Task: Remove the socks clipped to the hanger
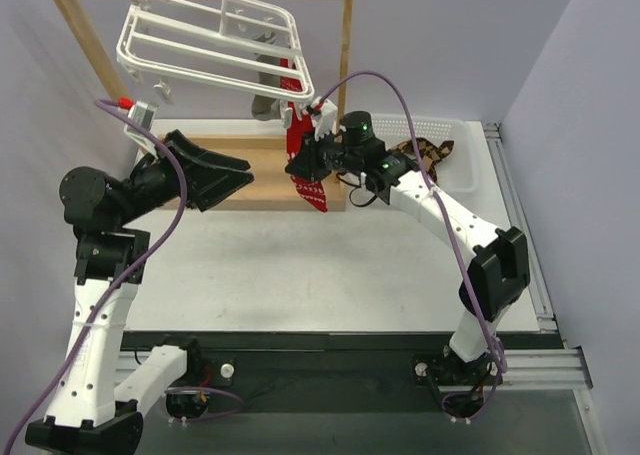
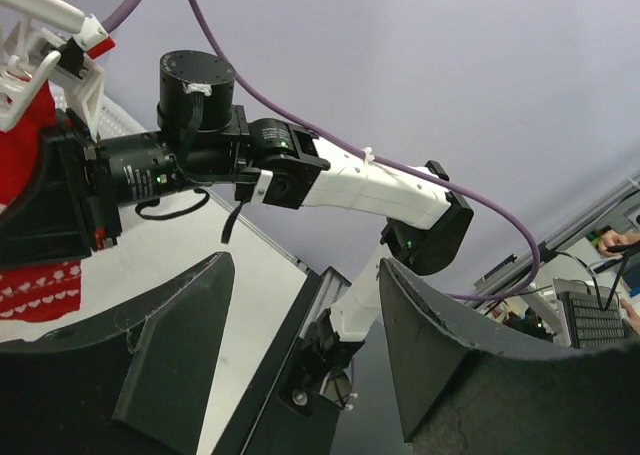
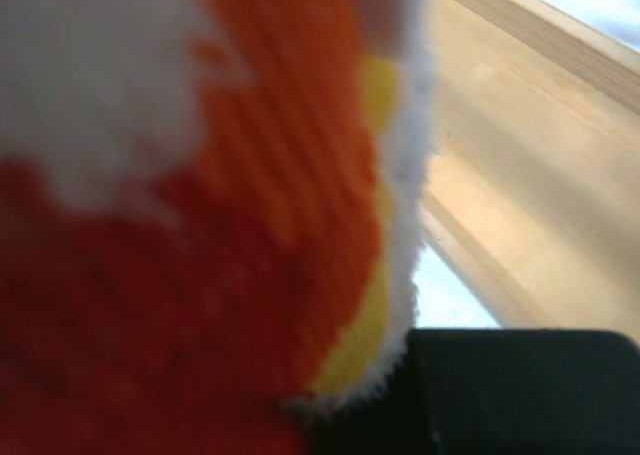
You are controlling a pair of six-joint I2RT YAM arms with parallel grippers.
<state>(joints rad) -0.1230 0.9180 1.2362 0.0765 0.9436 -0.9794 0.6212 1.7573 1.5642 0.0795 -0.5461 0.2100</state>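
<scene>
Red sock (image 3: 150, 275) is jammed right up against the right wrist cam. It's just a red, orange and white blur filling most of the view, with the rack (image 3: 520, 145) wood behind it. From the top cam the right gripper (image 1: 298, 165) looks clamped on that sock about halfway down, with the toe dangling below the fingers. The sock hangs off the near right corner of the hanger (image 1: 200, 45), which sits tilted and is hooked over the rack's top bar. A grey sock (image 1: 266, 105) hangs just behind the red one. The left gripper (image 1: 235, 183) hovers to the left of the red sock, not touching it, fingers (image 2: 170, 375) spread wide with nothing between them. An argyle sock (image 1: 425, 153) lies in the white bin (image 1: 465, 180) on the right side of the table (image 1: 300, 265).
</scene>
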